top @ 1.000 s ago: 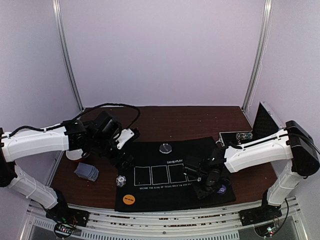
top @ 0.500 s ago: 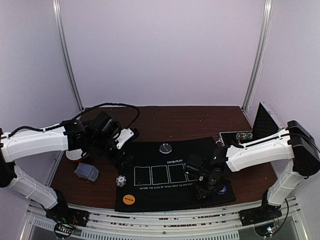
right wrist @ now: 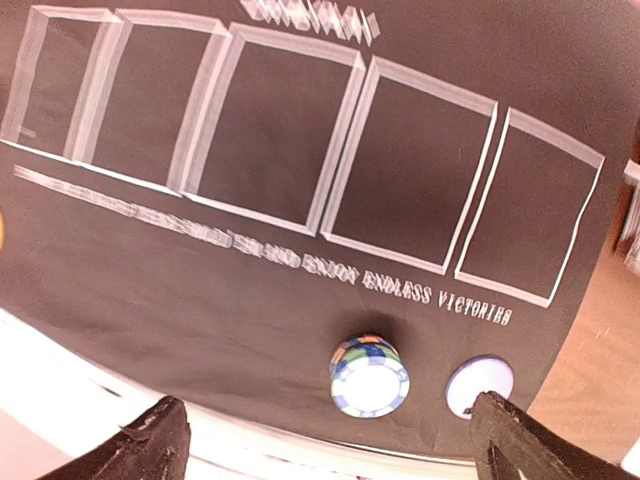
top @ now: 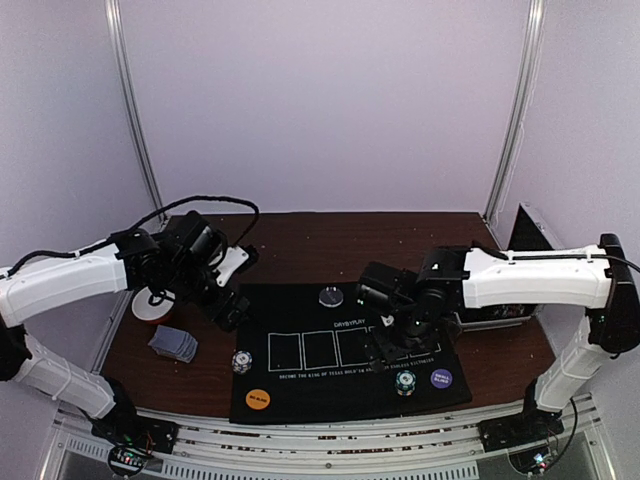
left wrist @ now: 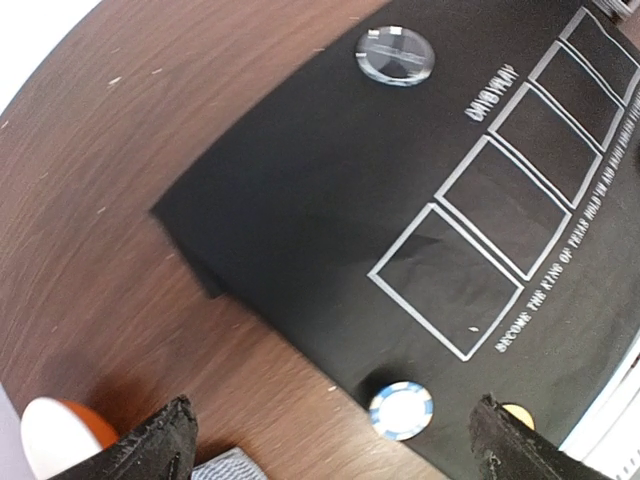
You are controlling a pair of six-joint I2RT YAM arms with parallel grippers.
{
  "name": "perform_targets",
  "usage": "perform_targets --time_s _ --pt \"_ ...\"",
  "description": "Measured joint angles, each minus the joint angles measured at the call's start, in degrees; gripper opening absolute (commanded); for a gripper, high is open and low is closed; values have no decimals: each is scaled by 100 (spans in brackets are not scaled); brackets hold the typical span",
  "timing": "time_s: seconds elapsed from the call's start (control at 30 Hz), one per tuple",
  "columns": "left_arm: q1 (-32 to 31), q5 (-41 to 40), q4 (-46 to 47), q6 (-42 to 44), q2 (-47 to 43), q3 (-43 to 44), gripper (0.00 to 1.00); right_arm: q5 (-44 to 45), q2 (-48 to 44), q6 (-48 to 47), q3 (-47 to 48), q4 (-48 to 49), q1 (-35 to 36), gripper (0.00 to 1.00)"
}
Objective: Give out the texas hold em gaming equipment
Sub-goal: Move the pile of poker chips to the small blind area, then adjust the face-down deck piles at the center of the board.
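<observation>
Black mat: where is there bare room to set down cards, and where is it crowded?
All five card outlines are bare. So is the near strip of the mat between the orange disc and the right chip stack. Crowded: the near right corner, where that stack sits close beside the purple disc.

A clear round dealer disc lies flat near the far edge of the black mat. A small striped chip stack stands at the mat's left edge. A flat orange disc lies near it, at the front left corner. A second chip stack, blue and white on top, stands at the front right, just beside a flat purple disc. A little pile of blue-grey cards sits face down on the brown table, left of the mat.
</observation>
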Motion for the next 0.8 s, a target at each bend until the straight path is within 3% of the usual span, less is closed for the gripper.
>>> perform_targets --time_s 0.4,0.6,0.8 --pt "1325 -391 -807 -1003 -437 323 98 96 -634 -977 555 476 -514 100" --pt "2124 -684 -1290 -1593 -1082 -81 98 83 -638 -1412 522 651 -623 100" --pt "2861 -269 -1491 -1849 -1504 -772 98 -39 -756 -1786 140 815 -820 100"
